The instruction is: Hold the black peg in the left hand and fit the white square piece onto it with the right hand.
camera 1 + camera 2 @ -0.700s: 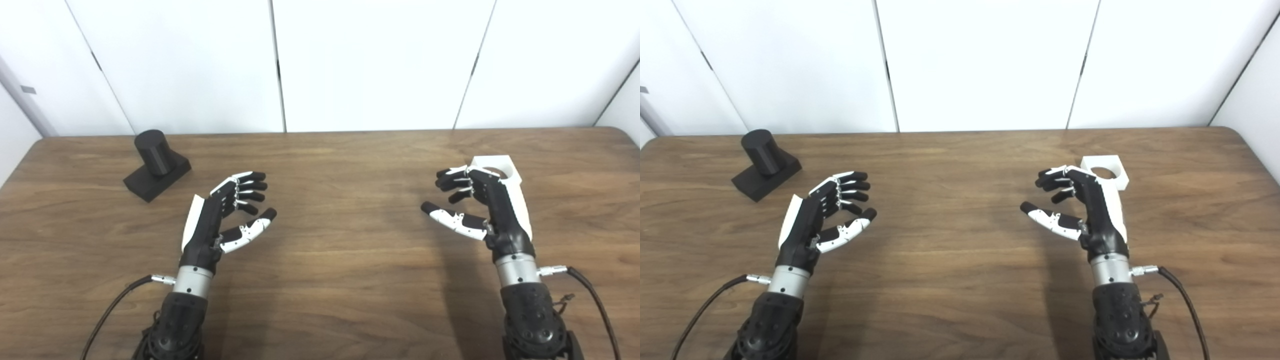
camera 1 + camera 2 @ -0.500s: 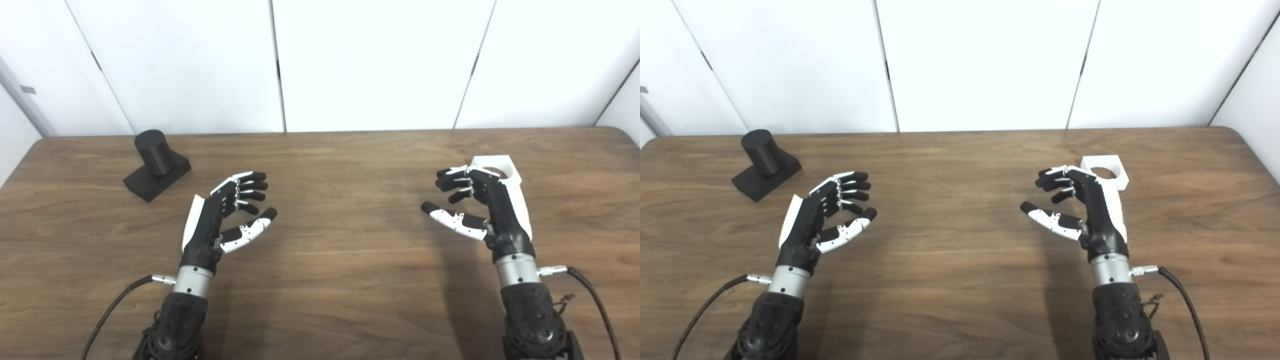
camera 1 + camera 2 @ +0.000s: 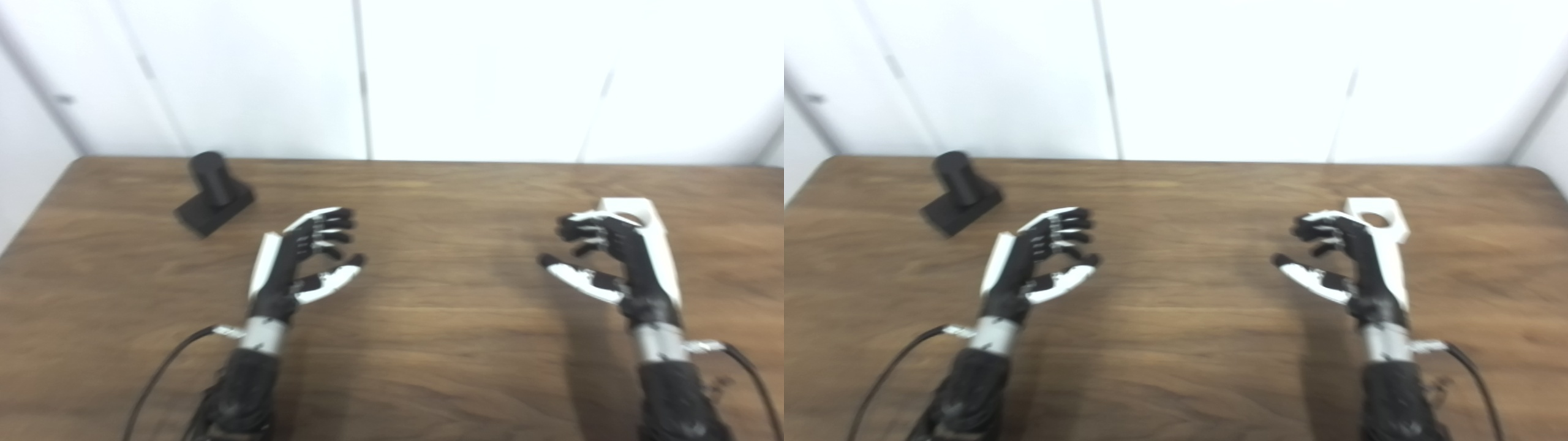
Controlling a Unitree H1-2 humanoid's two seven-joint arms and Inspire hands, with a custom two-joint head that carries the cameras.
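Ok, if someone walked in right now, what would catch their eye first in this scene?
Probably the two robot hands held open over the wooden table, the left hand and the right hand, palms turned toward each other and holding nothing. Next, the black peg standing at the far left of the table, and the white square piece with its round hole, lying just behind the right hand.

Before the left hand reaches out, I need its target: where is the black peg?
The black peg stands on the table's far left, beyond the open left hand, untouched.
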